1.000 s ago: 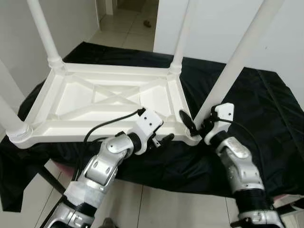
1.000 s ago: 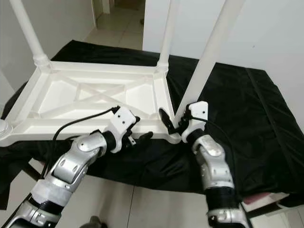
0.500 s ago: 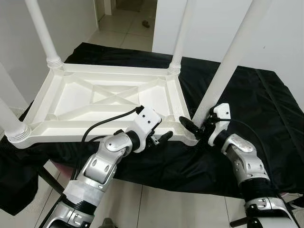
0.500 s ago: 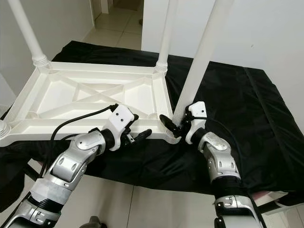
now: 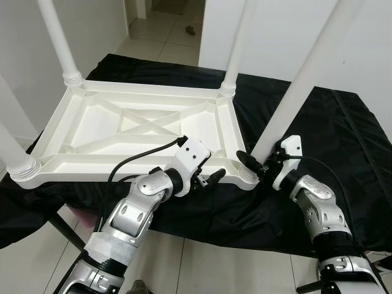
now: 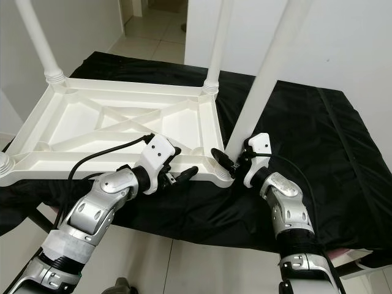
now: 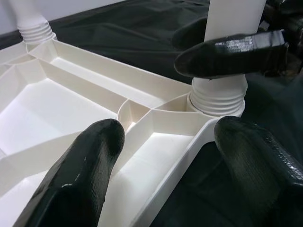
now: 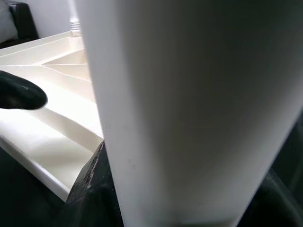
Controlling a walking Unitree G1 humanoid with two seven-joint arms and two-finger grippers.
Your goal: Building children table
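Here a black cloth (image 5: 343, 135) covers the worktop, and on it lies the white children table top (image 5: 141, 131), upside down, its ribbed underside facing up. Four white legs can be counted on it, one at each corner: the far-left leg (image 5: 58, 40), the far-right leg (image 5: 239, 43), the near-left leg (image 5: 13, 153) and the near-right leg (image 5: 300, 86). All four stand up from ribbed collars; the near-right one leans a little toward the robot's right.

There are two silver arms, each with one tool. The right tool (image 5: 256, 164) is at the foot of the near-right leg, its two black fingers clenched around the leg just above the collar, one finger (image 7: 227, 54) showing across the front of the leg in the left wrist view. The left tool (image 5: 208, 177) is at the near edge of the table top, just beside that same corner. Its two fingers are spread apart, one finger (image 7: 78, 175) over the ribbed inside and the other outside the rim, gripping nothing.

Beyond the worktop, pale floor tiles (image 5: 162, 30) run through a doorway.
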